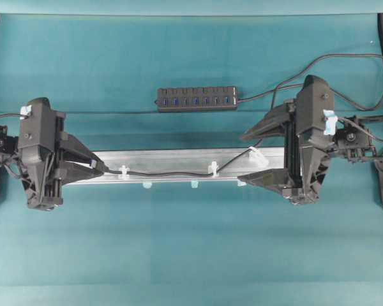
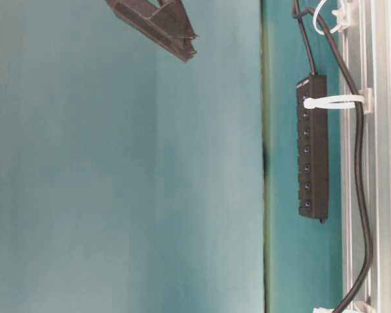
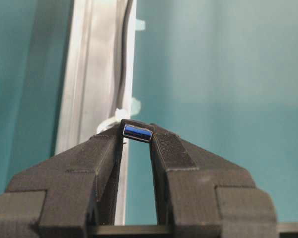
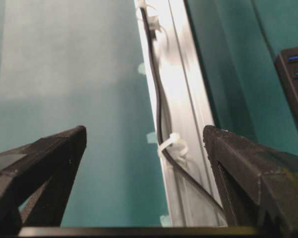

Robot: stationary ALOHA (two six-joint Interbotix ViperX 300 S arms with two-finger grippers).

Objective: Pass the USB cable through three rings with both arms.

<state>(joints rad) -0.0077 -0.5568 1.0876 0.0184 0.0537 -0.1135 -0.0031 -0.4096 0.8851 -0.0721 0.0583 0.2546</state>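
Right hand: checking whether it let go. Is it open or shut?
Open. The right hand has its fingers spread wide apart, with nothing between them.

rail (image 1: pixel 179 159): brushed silver metal, satin sheen | rings (image 1: pixel 212 168): translucent white plastic | USB cable (image 1: pixel 166 173): matt black sheath, bright metal plug shell | left gripper (image 3: pixel 137 144) fingers (image 3: pixel 174 148): matt black, ribbed plastic | tabletop (image 1: pixel 191 242): smooth matt teal

USB cable (image 1: pixel 172 173) along rail (image 1: pixel 179 157)

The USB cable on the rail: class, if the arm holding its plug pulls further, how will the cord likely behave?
The USB cable will probably trail floppily: it already curves loosely along the aluminium rail. Its plug looks stiff, pinched squarely in the left gripper. It may snag at the rings.
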